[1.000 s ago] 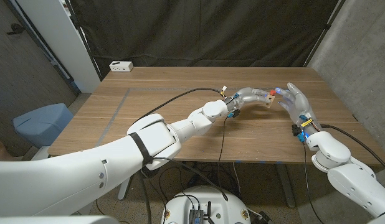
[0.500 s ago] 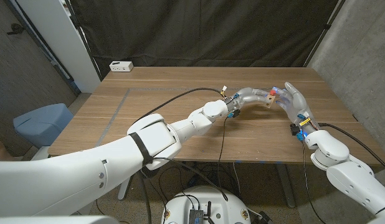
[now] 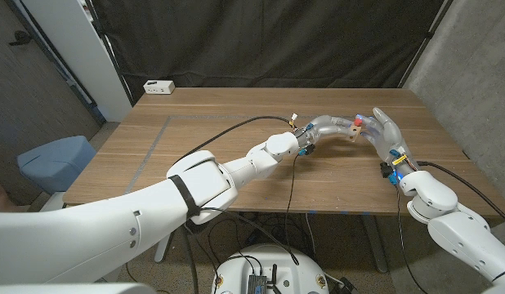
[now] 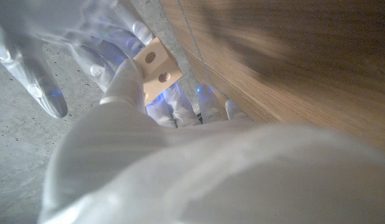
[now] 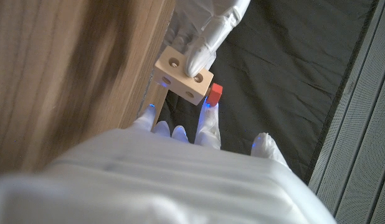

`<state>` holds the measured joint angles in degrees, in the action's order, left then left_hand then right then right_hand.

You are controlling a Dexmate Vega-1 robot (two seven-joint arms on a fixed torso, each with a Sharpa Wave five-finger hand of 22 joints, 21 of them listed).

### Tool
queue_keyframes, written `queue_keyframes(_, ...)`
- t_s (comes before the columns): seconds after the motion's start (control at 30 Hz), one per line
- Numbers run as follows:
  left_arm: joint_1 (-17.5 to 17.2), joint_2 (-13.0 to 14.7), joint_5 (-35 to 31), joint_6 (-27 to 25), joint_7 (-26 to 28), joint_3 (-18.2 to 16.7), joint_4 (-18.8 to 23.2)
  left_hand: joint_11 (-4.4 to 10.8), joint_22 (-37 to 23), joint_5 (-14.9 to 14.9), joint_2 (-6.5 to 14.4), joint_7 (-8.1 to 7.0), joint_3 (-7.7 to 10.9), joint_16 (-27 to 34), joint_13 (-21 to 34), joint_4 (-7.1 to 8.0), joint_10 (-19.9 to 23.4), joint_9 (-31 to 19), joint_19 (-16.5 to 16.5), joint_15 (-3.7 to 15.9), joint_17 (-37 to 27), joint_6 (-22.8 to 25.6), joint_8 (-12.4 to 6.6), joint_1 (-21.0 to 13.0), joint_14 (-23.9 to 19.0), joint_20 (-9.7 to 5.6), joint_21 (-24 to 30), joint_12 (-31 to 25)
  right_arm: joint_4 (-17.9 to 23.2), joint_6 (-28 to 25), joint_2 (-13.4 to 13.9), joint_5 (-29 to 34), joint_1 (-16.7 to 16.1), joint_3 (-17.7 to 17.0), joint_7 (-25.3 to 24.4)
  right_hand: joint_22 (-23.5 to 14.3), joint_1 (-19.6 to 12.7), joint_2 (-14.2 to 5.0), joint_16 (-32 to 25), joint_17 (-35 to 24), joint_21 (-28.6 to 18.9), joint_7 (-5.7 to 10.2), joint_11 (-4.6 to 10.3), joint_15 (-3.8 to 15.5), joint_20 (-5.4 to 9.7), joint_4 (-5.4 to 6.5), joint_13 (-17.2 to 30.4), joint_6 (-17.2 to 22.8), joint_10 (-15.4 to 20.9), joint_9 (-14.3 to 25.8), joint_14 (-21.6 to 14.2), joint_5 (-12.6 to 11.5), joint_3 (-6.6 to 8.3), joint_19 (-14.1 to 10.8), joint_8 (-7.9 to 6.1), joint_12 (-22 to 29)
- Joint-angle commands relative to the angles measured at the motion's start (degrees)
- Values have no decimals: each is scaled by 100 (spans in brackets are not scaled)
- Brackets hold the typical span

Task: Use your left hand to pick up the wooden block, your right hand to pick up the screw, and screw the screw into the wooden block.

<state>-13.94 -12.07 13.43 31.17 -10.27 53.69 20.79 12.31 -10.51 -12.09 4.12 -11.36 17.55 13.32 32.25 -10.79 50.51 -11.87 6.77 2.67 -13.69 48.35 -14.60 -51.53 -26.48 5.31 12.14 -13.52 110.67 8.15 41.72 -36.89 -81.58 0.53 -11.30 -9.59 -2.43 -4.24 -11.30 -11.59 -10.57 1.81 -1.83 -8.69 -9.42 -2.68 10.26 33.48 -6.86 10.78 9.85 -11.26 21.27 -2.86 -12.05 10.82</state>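
Wooden block (image 5: pixel 182 78) is held up above the surface (image 3: pixel 236 122) toward its right side – about 3 o'clock of the surface in the head view – where both hands meet. The left hand (image 3: pixel 332 127) grips it between its fingers (image 5: pixel 202 53), and round holes show on its faces. The right hand (image 3: pixel 386 131) stands just beside it, one fingertip at the red screw (image 5: pixel 213 94), which touches the block's end – whether it sits in a hole I cannot tell.
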Motion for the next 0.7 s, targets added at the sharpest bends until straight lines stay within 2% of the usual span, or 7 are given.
queue_keyframes(0.03, -19, 4, -11, 58, -21, -14, 3, -4, -19, -34, 211, 168, 259, -1, 30, 223, 57, -18, 36, 518, -18, 399, -87, 114, -55, -18, -3, -69, 64, 19, 6, 16, -77, -28, -101, -20, 10, -17, -38, -10, -41, -28, 24, 15, 2, 14, 16, 131, 57, 7, 245, -28, 22, -16, -53, 49)
queue_keyframes(0.7, -28, 2, -4, 49, -39, -29, 3, -5, -19, -33, 199, 170, 258, 2, 29, 214, 46, -18, 35, 519, -15, 407, -90, 110, -71, -19, -4, -66, 129, -2, -66, 52, -169, -56, -259, -19, -37, -23, -74, 10, -71, -71, 108, 44, 18, -10, 13, 457, 244, 1, 114, -36, 44, -124, -110, 86)
